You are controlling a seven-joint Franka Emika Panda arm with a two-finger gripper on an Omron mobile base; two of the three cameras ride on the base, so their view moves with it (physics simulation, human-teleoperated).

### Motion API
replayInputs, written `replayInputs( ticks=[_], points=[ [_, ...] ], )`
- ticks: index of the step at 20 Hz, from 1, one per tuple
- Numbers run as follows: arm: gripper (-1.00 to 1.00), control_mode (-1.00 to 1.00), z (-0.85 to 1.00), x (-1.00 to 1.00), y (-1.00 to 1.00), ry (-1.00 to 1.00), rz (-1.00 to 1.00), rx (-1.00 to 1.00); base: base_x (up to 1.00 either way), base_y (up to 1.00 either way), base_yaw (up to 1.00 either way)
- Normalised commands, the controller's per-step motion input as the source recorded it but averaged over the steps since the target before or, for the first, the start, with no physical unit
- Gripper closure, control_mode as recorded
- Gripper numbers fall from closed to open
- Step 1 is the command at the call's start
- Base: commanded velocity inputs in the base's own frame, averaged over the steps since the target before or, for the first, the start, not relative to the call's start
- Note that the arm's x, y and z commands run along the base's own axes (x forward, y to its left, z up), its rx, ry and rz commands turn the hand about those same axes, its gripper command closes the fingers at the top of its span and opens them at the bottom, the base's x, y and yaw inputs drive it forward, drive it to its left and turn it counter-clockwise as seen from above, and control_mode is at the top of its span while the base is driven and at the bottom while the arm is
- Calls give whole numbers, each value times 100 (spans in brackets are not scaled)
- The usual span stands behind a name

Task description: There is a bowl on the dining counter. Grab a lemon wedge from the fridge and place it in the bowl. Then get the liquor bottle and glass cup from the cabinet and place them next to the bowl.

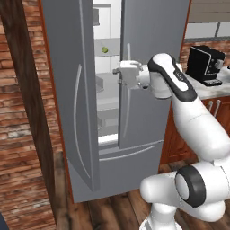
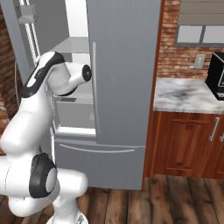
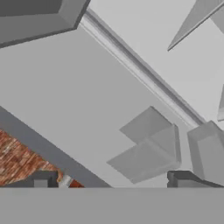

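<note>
Fridge (image 1: 134,90): grey French-door unit, left door (image 1: 72,99) swung open toward the camera, right door (image 2: 124,78) closed. White interior with shelves exposed through the gap between the doors.

Lemon wedge (image 1: 105,50): small yellow-green item resting on an upper shelf inside the fridge, near the inner edge of the closed right door. Too small to resolve a long axis or pointing direction; appears roughly round at this size. Not touched by the gripper.

Gripper (image 1: 118,74): positioned at the fridge opening, level with the middle shelves, below the lemon wedge and just beside the edge of the right door. Hand pointing leftward in the left base view, into the fridge gap. Jaws spread wide, nothing between them. In the hand view, finger tips (image 3: 43,179) standing far apart at the bottom edge, with grey door bins (image 3: 148,151) and a door panel ahead.

Arm (image 1: 193,121): rising from the lower right of the left base view, elbow bent, forearm reaching up and left to the fridge opening. In the right base view, wrist in plain view beside the right door's edge.

Surroundings: marble counter (image 2: 183,94) on wooden cabinets (image 2: 188,144) to the right of the fridge; black coffee machine (image 1: 204,65) standing on the counter; brick wall (image 1: 22,112) at left; wooden plank floor (image 2: 175,197).
</note>
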Motion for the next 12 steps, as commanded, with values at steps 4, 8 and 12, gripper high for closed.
replayInputs(
  ticks=[4, 8, 12],
  points=[
    [-100, -100, 42, -54, -82, -19, -3, -2, 0, 0, 0],
    [-100, -100, 27, -8, -97, -9, -12, -7, 0, 0, 0],
    [-100, -100, 19, 1, -100, -1, -16, -11, 0, 0, 0]
  ],
)
